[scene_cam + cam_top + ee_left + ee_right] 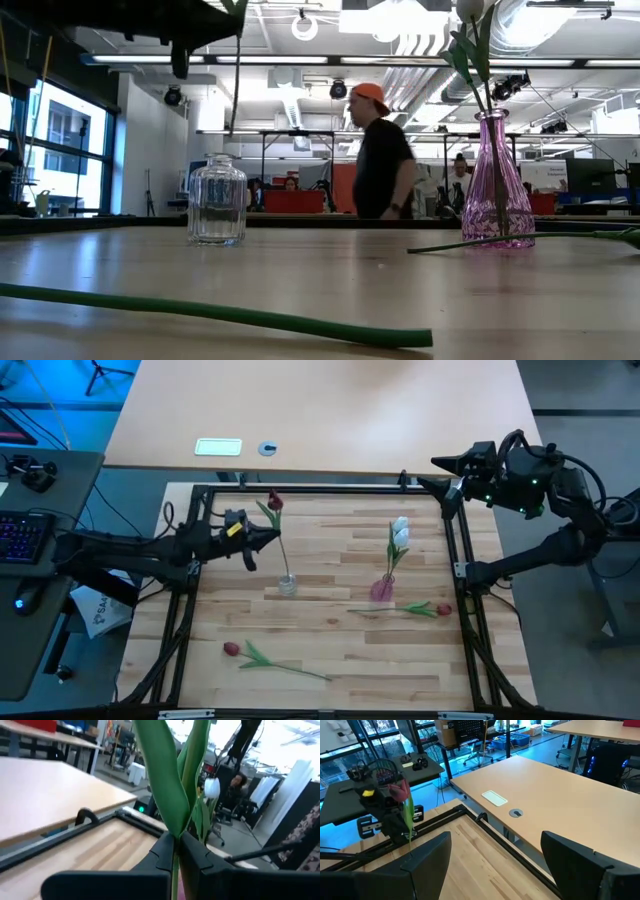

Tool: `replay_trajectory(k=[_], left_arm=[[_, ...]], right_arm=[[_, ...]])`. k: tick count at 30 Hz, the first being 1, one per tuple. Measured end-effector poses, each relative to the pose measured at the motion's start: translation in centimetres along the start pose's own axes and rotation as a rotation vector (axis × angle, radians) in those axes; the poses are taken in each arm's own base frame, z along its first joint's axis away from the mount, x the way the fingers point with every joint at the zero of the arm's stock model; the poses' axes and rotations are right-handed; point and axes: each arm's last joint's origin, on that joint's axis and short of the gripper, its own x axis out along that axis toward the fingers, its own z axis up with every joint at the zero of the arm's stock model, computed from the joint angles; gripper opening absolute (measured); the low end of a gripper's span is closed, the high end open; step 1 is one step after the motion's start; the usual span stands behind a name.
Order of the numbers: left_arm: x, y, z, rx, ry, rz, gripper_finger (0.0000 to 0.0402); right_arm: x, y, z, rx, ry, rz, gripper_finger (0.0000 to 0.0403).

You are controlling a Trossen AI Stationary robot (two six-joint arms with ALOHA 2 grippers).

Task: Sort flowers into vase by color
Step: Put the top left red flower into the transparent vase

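Observation:
My left gripper [272, 538] is shut on a dark red tulip [275, 502] and holds it upright over a clear glass vase [287, 585]. In the low view the stem's lower end [237, 110] hangs just above that vase's mouth [216, 160]. A pink vase [382, 588] to the right holds white tulips [400, 530]. Two more red tulips lie flat on the table, one by the pink vase [405, 609] and one near the front [265, 657]. My right gripper [495, 865] stands open, raised over the table's far right corner. My left gripper pinches the red tulip's stem [175, 851] between its two fingers, just below where the long leaves [165, 780] branch off. The fingers come level from the table's left and lie across the stem. The tulip is lifted clear and upright, head up, its lower stem hanging below the fingers.
A black metal frame [330, 490] borders the wooden table. Behind it a tan desk carries a white card [218, 447] and a small round disc [267, 448]. A person [385, 150] walks in the room beyond the table. Bare wood lies between the two vases.

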Motion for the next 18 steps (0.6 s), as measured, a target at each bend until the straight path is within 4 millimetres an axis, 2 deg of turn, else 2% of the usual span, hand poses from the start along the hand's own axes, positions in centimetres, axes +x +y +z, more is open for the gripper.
replay_trajectory(k=[8, 18], left_arm=[[-0.4, 0.5, -1.7, 0.003, 0.049, 0.01, 0.0], [-0.6, 0.2, -0.7, 0.032, -0.039, -0.016, 0.0]], right_arm=[[0.0, 0.0, 0.0, 0.0, 0.0, 0.0, 0.0304], [0.0, 0.0, 0.0, 0.024, 0.0, 0.0, 0.0304]])
